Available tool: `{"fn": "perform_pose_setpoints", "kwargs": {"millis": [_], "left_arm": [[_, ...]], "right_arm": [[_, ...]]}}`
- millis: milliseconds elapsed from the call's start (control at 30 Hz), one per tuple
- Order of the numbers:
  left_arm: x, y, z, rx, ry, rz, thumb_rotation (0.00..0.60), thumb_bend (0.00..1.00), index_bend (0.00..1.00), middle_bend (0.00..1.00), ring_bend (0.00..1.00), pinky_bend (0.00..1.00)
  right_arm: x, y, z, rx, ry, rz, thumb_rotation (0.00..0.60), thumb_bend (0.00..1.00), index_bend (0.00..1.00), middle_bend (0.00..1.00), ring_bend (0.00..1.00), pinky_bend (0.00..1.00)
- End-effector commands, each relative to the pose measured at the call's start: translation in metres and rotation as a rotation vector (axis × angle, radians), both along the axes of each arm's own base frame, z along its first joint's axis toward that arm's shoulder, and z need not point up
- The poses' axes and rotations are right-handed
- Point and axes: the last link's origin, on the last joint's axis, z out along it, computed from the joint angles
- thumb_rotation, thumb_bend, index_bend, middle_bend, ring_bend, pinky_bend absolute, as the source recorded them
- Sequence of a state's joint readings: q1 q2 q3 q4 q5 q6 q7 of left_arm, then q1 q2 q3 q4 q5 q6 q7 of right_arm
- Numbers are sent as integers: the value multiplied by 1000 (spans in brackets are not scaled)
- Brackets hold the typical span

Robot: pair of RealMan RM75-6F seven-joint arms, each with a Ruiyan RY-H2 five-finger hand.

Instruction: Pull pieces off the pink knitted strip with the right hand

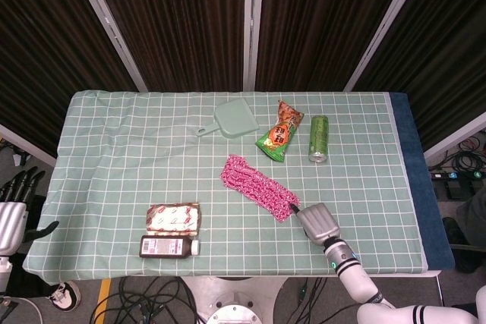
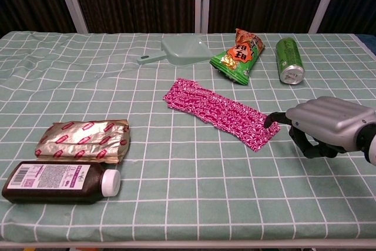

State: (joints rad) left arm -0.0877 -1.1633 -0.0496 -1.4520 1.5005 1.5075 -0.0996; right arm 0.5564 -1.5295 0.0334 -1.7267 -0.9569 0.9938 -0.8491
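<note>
Green-checked bench [image 2: 176, 204] with pink knitted strip [image 2: 220, 113].
Right hand [image 2: 323, 124] beside the strip's end, one black fingertip touching it, fingers curled, holding nothing.

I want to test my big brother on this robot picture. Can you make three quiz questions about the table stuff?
1. True or false: the right robot hand is lifting the pink knitted strip off the table.
2. Which lies nearest the brown bottle? A green can, B foil packet, C dustpan.
3. Fill in: the snack bag lies between the dustpan and the green ____.

Key: 1 false, the strip lies flat; 2 B; 3 can.
</note>
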Motion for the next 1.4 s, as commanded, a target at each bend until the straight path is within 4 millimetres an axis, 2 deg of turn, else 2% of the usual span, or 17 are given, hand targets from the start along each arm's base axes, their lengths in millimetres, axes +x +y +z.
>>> {"fn": "perform_pose_setpoints", "kwargs": {"millis": [33, 333, 667, 1400], "left_arm": [[-1, 0, 1, 2, 0, 2, 600, 113, 63, 30, 0, 138], [-1, 2, 1, 3, -4, 5, 600, 114, 63, 30, 0, 138], [-1, 2, 0, 3, -4, 4, 600, 113, 63, 30, 0, 138], [4, 4, -4, -10, 8, 0, 600, 113, 63, 30, 0, 138]], "right_arm": [[3, -1, -5, 15, -5, 0, 600, 1000, 166, 1000, 955, 859], [4, -2, -9, 31, 10, -6, 600, 1000, 165, 1000, 955, 859], [-2, -5, -3, 22, 42, -33, 600, 1000, 164, 1000, 955, 859], [-40, -6, 19, -15, 91, -135, 600, 1000, 163, 1000, 955, 859]]}}
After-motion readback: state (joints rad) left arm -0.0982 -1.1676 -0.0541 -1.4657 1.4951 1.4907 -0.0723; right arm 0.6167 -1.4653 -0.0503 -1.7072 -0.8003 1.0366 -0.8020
